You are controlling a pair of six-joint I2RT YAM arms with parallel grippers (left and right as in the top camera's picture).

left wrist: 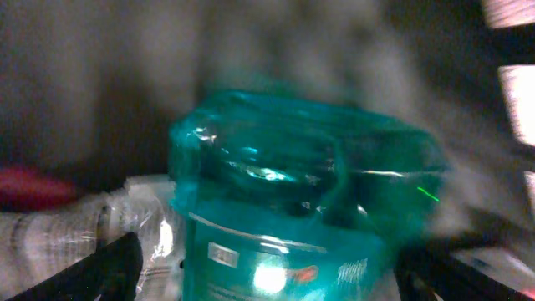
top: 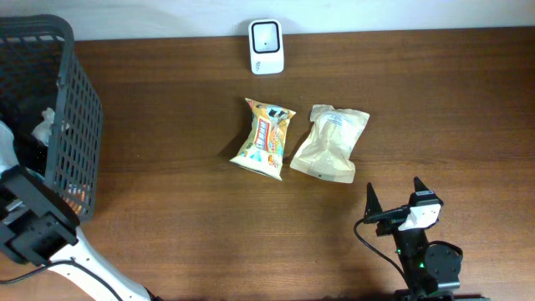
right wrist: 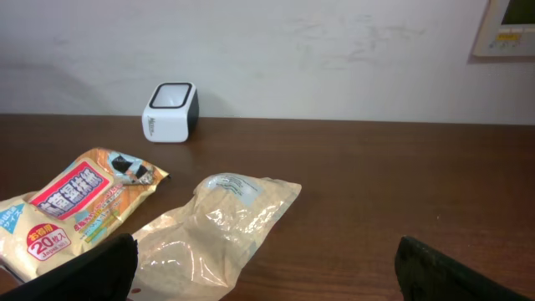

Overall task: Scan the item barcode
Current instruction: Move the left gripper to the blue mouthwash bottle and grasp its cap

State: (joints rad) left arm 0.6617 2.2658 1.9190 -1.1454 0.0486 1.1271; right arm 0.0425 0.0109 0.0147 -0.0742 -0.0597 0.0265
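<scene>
Dark wooden table [top: 184, 234] filled the overhead view. At far left, inside the basket [top: 79, 125], the left pincer [left wrist: 267, 276] hung spread, with a teal packet [left wrist: 292, 184] just ahead between its fingers, probably the item to scan. At top centre stood the scanner [top: 267, 47]. Below it lay a snack bag [top: 264, 139] and a beige pouch [top: 330, 144]. At lower right, the right pincer [top: 393, 188] stood spread and empty.

Packet [left wrist: 284, 192] is teal, bag [top: 264, 138] yellow-orange, pouch [top: 330, 144] tan — scanner [top: 266, 35] white, table [top: 184, 209] brown.
</scene>
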